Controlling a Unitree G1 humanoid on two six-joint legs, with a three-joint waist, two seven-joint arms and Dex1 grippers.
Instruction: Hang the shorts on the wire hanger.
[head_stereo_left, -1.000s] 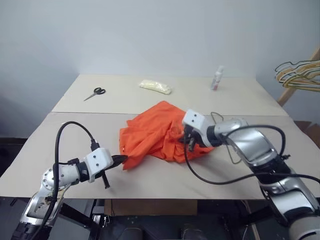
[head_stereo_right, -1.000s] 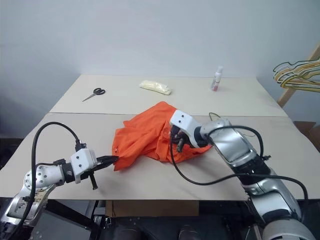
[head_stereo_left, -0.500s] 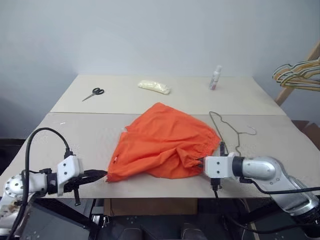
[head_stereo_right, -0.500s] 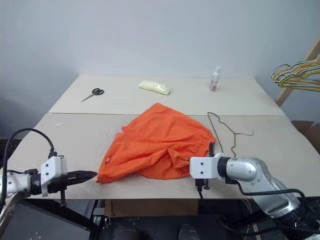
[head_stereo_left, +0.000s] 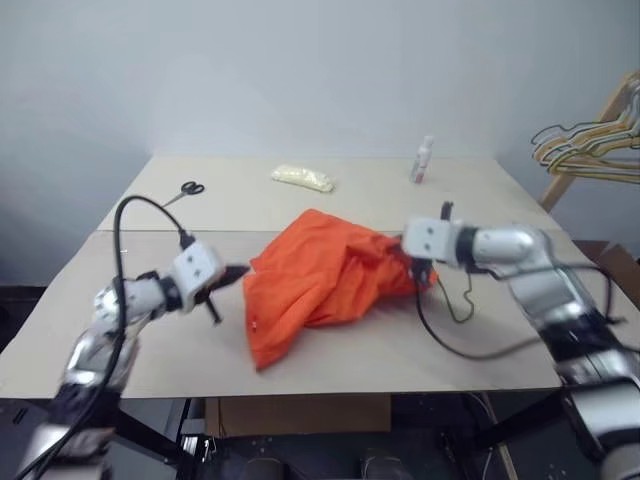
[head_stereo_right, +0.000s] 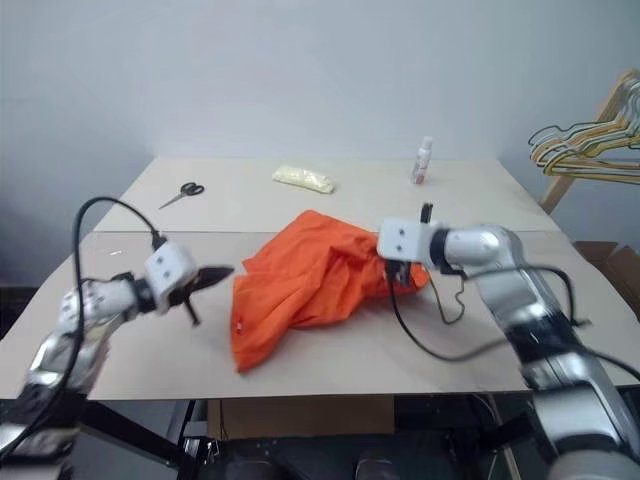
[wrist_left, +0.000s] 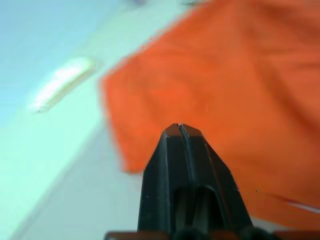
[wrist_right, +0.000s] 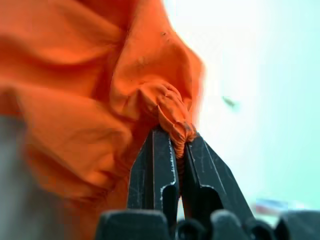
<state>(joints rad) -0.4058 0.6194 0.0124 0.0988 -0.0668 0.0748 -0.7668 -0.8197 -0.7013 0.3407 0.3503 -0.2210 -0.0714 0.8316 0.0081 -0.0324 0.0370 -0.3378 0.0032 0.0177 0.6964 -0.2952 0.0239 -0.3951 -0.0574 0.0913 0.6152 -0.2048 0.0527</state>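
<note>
A bare test room — plain board tables (head_stereo_left: 330, 350), blank white wall (head_stereo_left: 300, 70), hanger rack (head_stereo_left: 590, 150).

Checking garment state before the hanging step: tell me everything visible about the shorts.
The shorts are bright orange, thin, creased fabric, bunched in a loose heap on the tan table, one part trailing toward the near edge. The right gripper is shut on a gathered fold of the shorts. The left gripper is shut at the opposite edge; it holds no cloth.
</note>
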